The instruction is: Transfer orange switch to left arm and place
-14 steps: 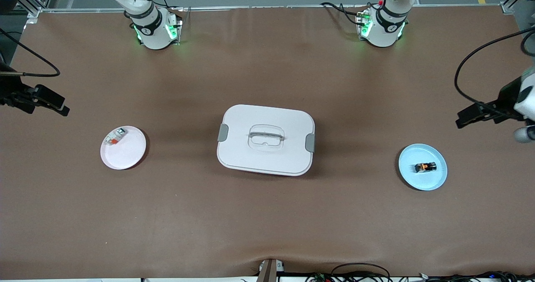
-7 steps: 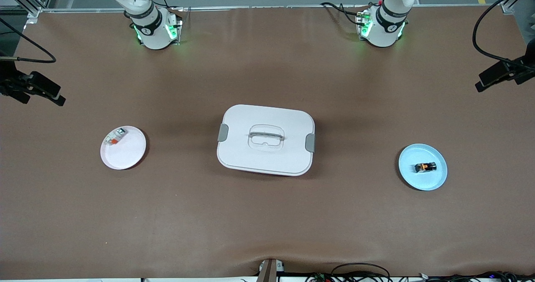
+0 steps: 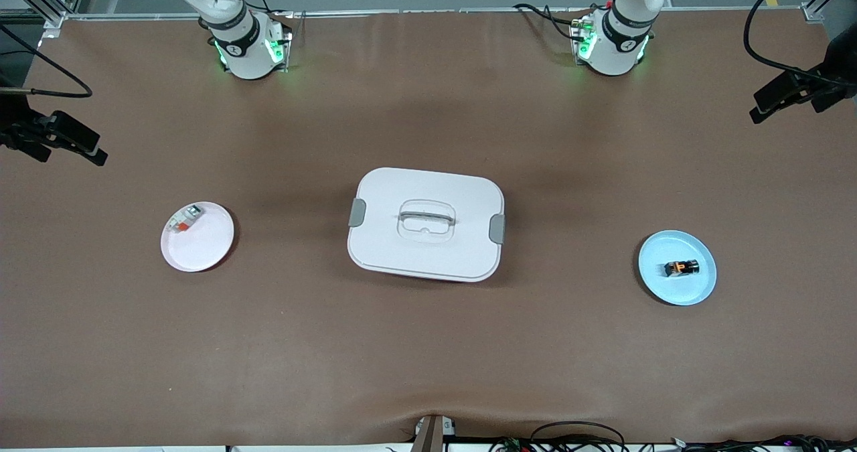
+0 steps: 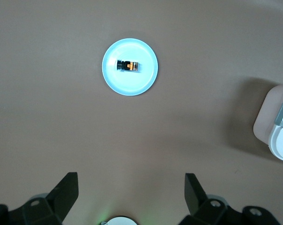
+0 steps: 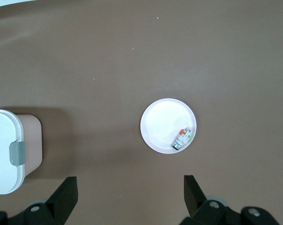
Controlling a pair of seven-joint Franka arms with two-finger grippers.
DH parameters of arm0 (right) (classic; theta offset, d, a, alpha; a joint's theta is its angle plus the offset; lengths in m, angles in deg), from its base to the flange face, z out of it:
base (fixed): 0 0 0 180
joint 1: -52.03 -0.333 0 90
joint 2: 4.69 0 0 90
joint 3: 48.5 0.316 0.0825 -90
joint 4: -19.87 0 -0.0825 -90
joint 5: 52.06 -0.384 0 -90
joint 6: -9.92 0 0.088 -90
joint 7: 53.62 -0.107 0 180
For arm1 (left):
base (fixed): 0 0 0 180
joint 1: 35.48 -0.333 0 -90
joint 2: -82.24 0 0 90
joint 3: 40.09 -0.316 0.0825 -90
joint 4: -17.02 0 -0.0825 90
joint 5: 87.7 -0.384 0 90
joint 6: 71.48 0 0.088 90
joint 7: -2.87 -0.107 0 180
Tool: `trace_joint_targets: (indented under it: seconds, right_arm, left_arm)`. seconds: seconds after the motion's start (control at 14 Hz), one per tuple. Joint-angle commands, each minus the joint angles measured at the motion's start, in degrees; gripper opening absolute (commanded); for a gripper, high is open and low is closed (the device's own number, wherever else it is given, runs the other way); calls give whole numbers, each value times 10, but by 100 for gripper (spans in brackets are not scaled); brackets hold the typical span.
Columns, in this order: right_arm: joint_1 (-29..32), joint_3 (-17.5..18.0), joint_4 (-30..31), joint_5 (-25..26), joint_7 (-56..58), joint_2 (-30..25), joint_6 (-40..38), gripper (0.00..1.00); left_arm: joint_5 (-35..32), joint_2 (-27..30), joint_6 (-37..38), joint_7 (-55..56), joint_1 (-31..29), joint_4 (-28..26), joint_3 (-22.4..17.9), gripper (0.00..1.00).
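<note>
- The orange switch (image 3: 681, 267) lies on its side in the middle of the blue plate (image 3: 696, 291), toward the left arm's end of the table; nothing touches it.
- The left gripper (image 4: 131, 191) hangs high over bare table at that end, fingers spread wide and empty. From its wrist view the plate sits well ahead of the fingertips, slightly off the centre line.
- The right gripper (image 5: 130, 191) hangs high at its own end, fingers also wide apart and empty; the white plate (image 5: 155, 124), with a whitish-grey component (image 5: 182, 138) at its rim, lies ahead of it. This arm likely waits.
- The box (image 3: 426, 223) stands between the two plates, well apart from either gripper.
- Step in hand, as I judge it: the left arm's retreat from the switch.
- For a good grasp: centre the fingers over the switch, turn the wrist so they close across its narrow width, descend straight, and stop short of the plate.
- The part is tiny, so a skewed close could flick it off.
- Lift high before any handover, keeping above the lid.
</note>
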Motion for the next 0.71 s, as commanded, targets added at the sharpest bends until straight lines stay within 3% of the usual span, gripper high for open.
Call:
trace_joint_targets:
  seconds: [0.0, 0.64]
  right_arm:
    - [11, 9, 7, 7, -3, -11, -2, 100]
    - [23, 6, 0, 7, 40, -10, -24, 100]
  left_arm:
    - [2, 22, -11, -10, 45, -22, -37, 100]
    - [1, 6, -6, -12, 54, -17, -34, 100]
